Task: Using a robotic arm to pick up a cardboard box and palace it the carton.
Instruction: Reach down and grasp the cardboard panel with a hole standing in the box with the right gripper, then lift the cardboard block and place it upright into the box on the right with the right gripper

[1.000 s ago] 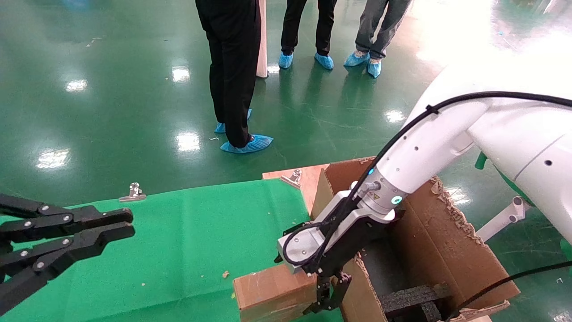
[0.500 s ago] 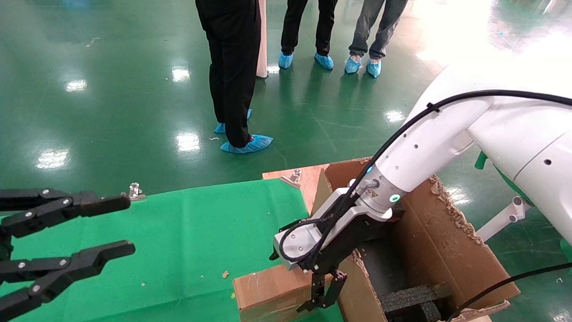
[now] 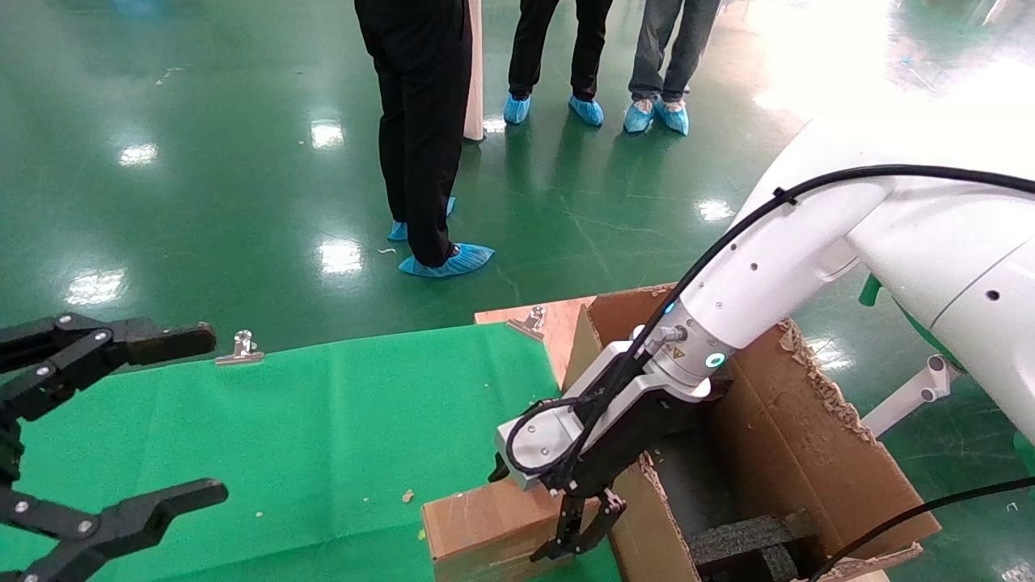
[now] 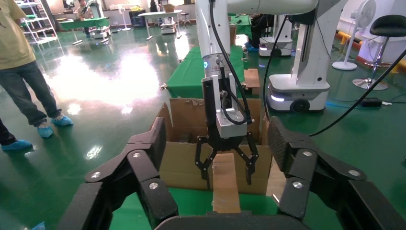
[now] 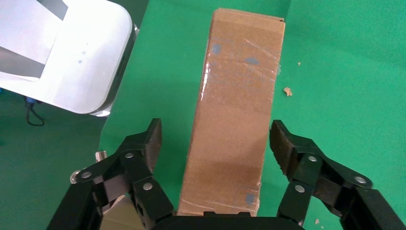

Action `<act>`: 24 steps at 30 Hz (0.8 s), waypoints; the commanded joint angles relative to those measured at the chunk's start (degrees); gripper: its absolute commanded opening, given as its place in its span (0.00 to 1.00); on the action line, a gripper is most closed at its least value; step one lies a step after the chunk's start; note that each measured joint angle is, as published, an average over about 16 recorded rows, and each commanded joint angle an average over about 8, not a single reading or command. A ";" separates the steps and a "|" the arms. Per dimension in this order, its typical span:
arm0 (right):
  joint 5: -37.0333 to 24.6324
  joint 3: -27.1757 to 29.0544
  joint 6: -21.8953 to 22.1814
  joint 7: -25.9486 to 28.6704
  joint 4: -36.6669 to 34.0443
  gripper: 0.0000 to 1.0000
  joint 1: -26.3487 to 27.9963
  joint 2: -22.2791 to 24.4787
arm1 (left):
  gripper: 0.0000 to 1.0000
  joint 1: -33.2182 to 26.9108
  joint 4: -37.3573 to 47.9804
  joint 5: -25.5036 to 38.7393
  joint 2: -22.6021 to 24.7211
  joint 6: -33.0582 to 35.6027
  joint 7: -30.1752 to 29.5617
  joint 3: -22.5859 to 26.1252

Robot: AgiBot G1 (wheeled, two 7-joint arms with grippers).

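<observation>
Head view: the cardboard box (image 3: 493, 529) lies on the green surface (image 3: 323, 436), just left of the carton (image 3: 808, 453). The right tool (image 3: 578, 533) hangs spread at the box's right end; the left tool (image 3: 113, 428) gapes wide, empty.

Right wrist view: the open fingers (image 5: 148, 143) flank the taped box (image 5: 237, 115) without touching.
</observation>
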 commanded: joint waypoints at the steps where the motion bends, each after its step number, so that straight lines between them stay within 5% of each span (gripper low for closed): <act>1: -0.02 0.04 -0.01 0.03 0.04 0.00 -0.03 0.02 | 1.00 0.00 0.00 0.00 0.00 0.00 0.00 0.00; 24: 0.62 -0.28 0.04 -0.20 0.32 0.00 0.61 0.39 | 1.00 -0.01 0.02 0.00 0.00 0.01 0.01 0.01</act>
